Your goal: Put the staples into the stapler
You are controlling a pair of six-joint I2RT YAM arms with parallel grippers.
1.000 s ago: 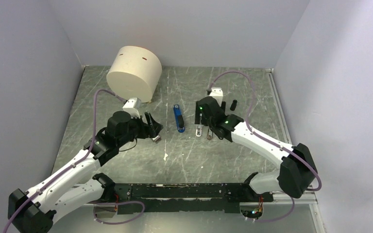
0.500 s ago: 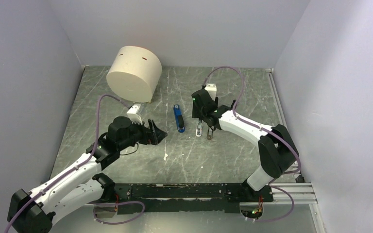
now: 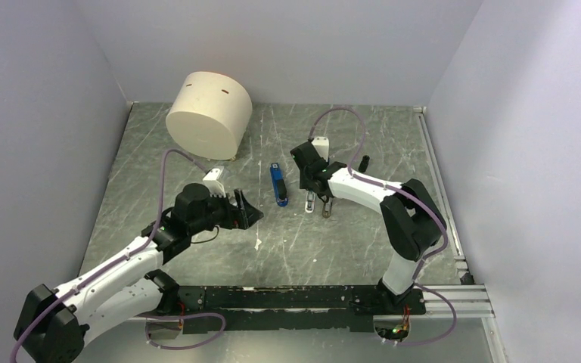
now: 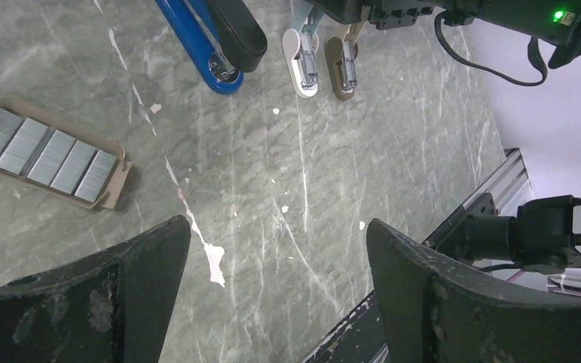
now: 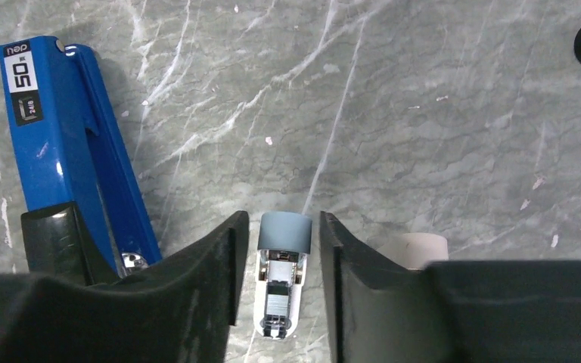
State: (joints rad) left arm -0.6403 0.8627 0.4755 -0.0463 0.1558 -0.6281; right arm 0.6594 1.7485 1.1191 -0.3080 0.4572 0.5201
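The blue stapler (image 3: pixel 278 184) lies mid-table with its black arm (image 4: pixel 236 30) showing at one end. The staples (image 4: pixel 45 151) are silver strips in an open cardboard tray, seen only in the left wrist view, left of my left gripper (image 4: pixel 276 249). That gripper (image 3: pixel 248 212) hangs open above bare table, holding nothing. My right gripper (image 5: pixel 281 219) stands just right of the stapler (image 5: pixel 68 144), its jaws either side of the pale-blue handle of a small white stapler with a narrow gap on each side. It is not holding it.
The beige handle of a small brown stapler lies right of the pale-blue handle. A small black cylinder (image 3: pixel 364 163) stands further right. A large cream drum (image 3: pixel 209 113) sits at the back left. Grey walls close in three sides, and a black rail (image 3: pixel 295 299) runs along the near edge.
The right gripper's jaws have narrowed around the pale-blue handle of the small white stapler while its arm folded in. The left gripper opened wider and shifted slightly toward the near edge.
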